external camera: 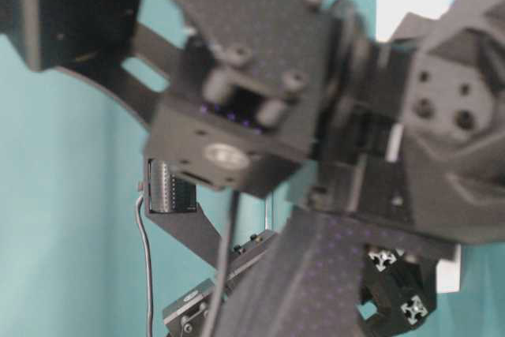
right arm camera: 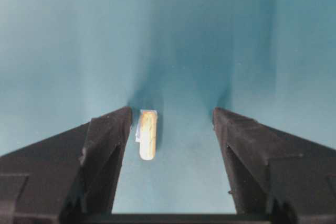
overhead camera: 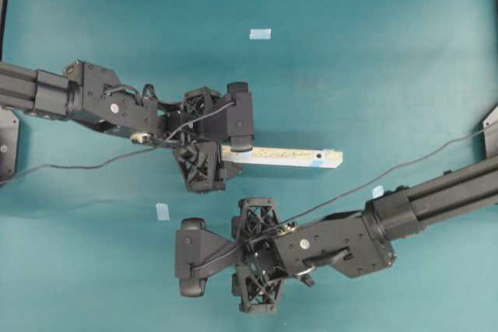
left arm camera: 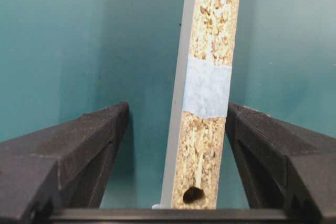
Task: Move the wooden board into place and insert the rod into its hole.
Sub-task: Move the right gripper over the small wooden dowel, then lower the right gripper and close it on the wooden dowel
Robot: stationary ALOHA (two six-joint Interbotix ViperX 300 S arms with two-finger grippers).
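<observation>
The wooden board [overhead camera: 288,157] lies across the table's middle, its left end between my left gripper's [overhead camera: 232,149] fingers. In the left wrist view the board [left arm camera: 210,30] shows its speckled tan edge with a pale-blue tape patch across it. The dark hole [left arm camera: 193,195] is at the near end. My left gripper [left arm camera: 177,114] is open: the board stands close against the right finger [left arm camera: 273,150] and far from the left one. My right gripper [overhead camera: 187,258] is open and low over the table. The rod [right arm camera: 147,134] lies between its jaws [right arm camera: 172,111], next to the left finger. The rod is hidden in the overhead view.
Pale-blue tape squares [overhead camera: 163,211] lie at the back [overhead camera: 260,34], left of the right gripper and beside the right arm [overhead camera: 378,191]. A cable [overhead camera: 85,163] trails from the left arm. The table-level view is almost filled by a blurred arm [external camera: 316,116].
</observation>
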